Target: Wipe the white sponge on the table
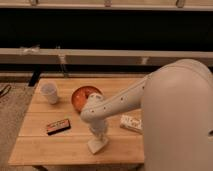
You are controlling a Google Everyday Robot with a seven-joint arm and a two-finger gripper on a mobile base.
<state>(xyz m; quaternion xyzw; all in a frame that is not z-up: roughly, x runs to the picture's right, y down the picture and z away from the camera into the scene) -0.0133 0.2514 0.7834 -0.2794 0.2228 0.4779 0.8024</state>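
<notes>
Pinched jaws of gripper (98, 137) onto soft off-white sponge block (98, 146) near front edge of light wooden plank table (50, 146). Looked mid-wipe; next needed steady sliding pressure.

The jaws are hanging low over the near edge of the counter (50, 147). Well behind them a pale ledge (100, 56) is running the whole width of the room, with a dark wall band (100, 27) sitting above it. Off to their left, grey carpet (12, 107) is showing, and warm, dim light is falling over everything.
</notes>
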